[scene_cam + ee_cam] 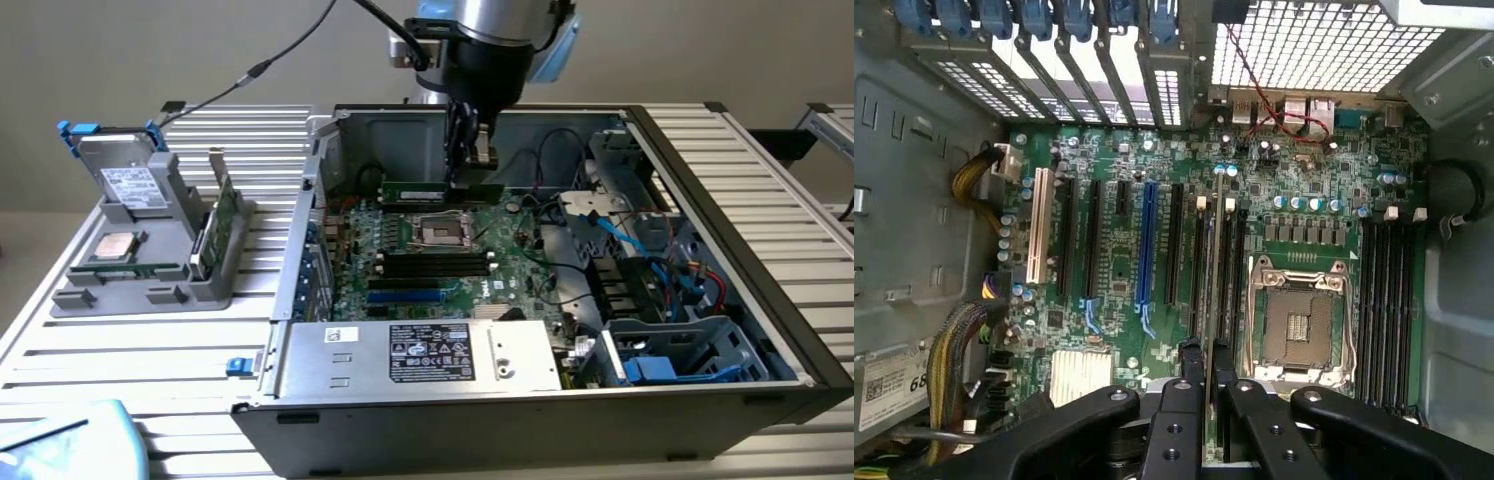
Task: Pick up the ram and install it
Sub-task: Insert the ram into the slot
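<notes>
Open computer case point(534, 430) on slatted metal tabletop point(120, 350); grey parts holder point(160, 285) toward edge at exterior view's left. Pincer point(470, 160) clamps ram point(434, 190) over motherboard point(441, 250), toward tabletop's far edge. Plain grey wall point(694, 50) behind.

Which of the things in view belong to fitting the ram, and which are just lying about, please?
For the job: ram, gripped by the gripper; black motherboard slots below it.
Lying about: hard drive, processor chip and green card on the grey holder; power supply.
</notes>
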Available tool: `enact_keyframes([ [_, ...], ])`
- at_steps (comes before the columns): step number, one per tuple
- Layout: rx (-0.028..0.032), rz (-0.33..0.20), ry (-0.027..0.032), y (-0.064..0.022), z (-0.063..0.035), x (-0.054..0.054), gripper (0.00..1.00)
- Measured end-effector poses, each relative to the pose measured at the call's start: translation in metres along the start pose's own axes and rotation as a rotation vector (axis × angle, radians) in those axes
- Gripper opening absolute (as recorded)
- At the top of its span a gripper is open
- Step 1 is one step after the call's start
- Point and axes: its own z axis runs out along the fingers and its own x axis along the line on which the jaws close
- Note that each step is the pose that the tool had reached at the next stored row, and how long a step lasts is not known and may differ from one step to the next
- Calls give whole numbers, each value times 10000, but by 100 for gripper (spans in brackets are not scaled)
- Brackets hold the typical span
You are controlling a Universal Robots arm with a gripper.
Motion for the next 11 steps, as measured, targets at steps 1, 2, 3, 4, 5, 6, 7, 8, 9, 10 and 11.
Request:
enact_keyframes([
  [1,0,1,0,-4,16,-4,14],
  [2,0,3,1,-8,34,-8,14],
  [3,0,6,0,-13,53,-10,14],
  [4,1,12,-2,-16,70,-11,14],
  [5,6,22,-4,-18,86,-12,14],
  [6,12,38,-4,-21,101,-12,14],
  [7,14,59,-6,-23,118,-13,14],
  [8,14,91,-10,-25,136,-13,14],
  [9,15,127,-16,-28,154,-14,14],
  [10,14,161,-21,-30,172,-15,14],
  [11,14,200,-27,-33,191,-16,14],
])
